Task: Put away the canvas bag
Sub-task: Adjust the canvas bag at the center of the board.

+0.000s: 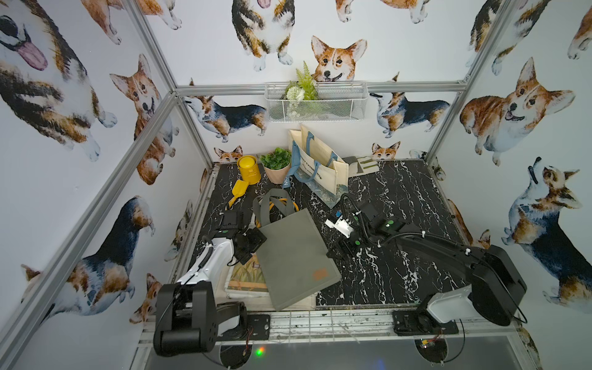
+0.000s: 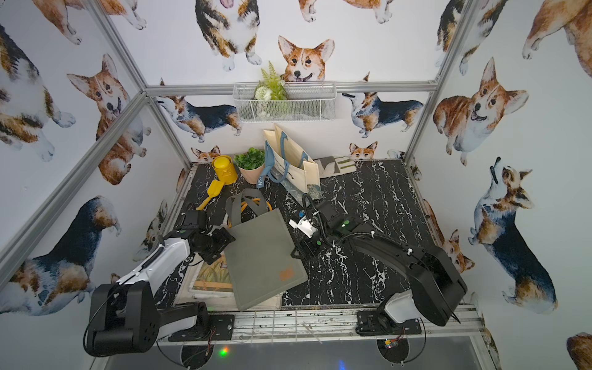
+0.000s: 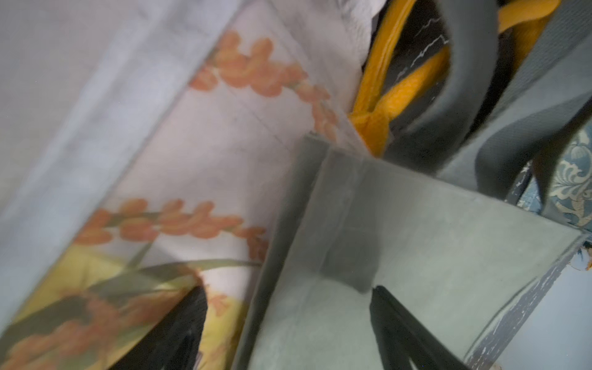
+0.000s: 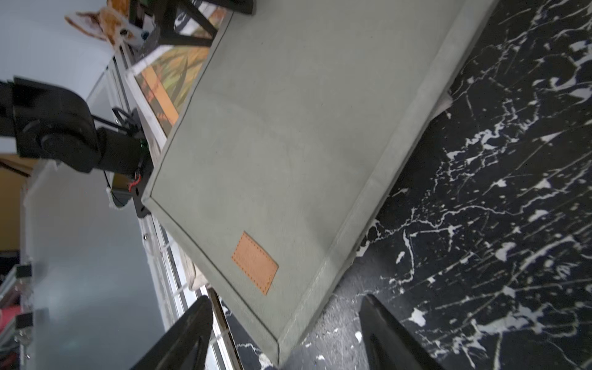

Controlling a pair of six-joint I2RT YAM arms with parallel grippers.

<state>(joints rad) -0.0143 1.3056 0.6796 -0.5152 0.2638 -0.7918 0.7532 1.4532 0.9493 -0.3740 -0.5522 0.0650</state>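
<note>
left gripper (image 3: 288, 290): jaws apart, blurred, either side of the bag's edge
grey canvas bag (image 3: 416, 243): 12 o'clock of gripper, overlapping floral bag
floral bag (image 3: 205, 179): 10 o'clock, orange blooms
yellow straps (image 3: 384, 102): 1 o'clock, beside grey handles (image 3: 464, 96)

A flat grey-green canvas tote bag (image 1: 294, 256) shows matt, finely woven cloth and a stitched tan leather-look patch (image 4: 254, 262). The black, white-veined marble-look table (image 1: 400, 198) is smooth, faintly sheened. At twelve o'clock, a white wire-mesh metal basket (image 1: 339, 105); at eleven, a glossy yellow metal can (image 1: 247, 168).
</note>
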